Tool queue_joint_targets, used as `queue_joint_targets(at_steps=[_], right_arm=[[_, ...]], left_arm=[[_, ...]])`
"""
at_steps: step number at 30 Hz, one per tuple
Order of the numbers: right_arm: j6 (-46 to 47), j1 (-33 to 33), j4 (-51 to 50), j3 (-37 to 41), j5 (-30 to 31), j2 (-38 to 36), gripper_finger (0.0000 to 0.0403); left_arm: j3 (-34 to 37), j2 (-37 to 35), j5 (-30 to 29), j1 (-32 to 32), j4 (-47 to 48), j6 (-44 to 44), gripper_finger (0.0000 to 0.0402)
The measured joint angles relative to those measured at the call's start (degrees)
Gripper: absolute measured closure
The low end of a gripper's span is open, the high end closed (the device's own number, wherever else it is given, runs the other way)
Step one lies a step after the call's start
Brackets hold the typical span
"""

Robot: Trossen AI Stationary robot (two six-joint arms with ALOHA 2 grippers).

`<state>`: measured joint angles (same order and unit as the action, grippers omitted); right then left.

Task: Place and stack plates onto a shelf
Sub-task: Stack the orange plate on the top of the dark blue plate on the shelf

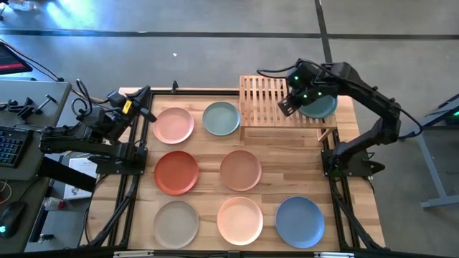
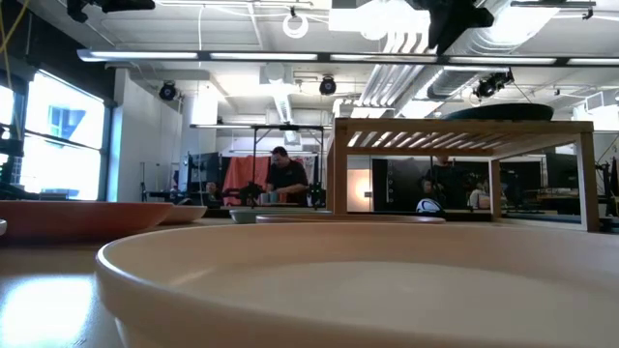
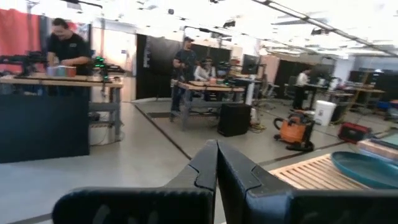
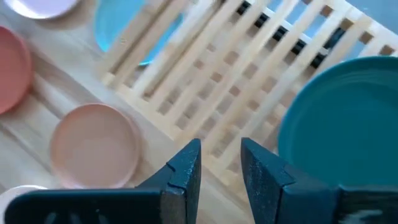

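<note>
On tabletop: shelf at far edge, dark teal plate on its right end (seven other plates lie on bare wood). Right gripper above shelf beside teal plate, fingers apart, empty. Left gripper at left edge, fingers together.

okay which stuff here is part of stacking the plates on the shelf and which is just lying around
Part of the job:
- dark teal plate, already on the shelf
- seven plates on the table: pink, grey-blue, rust red, tan, beige-grey, peach, blue
- right gripper, open above the shelf

Lying about:
- keyboard
- orange shop vacuum
</note>
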<state>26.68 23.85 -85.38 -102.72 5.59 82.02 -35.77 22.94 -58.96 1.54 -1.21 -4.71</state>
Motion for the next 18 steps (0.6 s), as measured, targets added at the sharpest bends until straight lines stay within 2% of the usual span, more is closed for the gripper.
queue_joint_targets(at_steps=[9, 18], right_arm=[[8.2, -8.7, 3.4, -0.2, 0.4, 0.2, 0.0311], [15.2, -17.3, 7.8, -0.2, 6.6, 0.2, 0.0311]], left_arm=[[0.0, 0.0, 13.3, 0.0, -0.3, 0.0, 0.0401], [-1.9, 1.5, 18.0, 0.0, 0.1, 0.0, 0.0401]])
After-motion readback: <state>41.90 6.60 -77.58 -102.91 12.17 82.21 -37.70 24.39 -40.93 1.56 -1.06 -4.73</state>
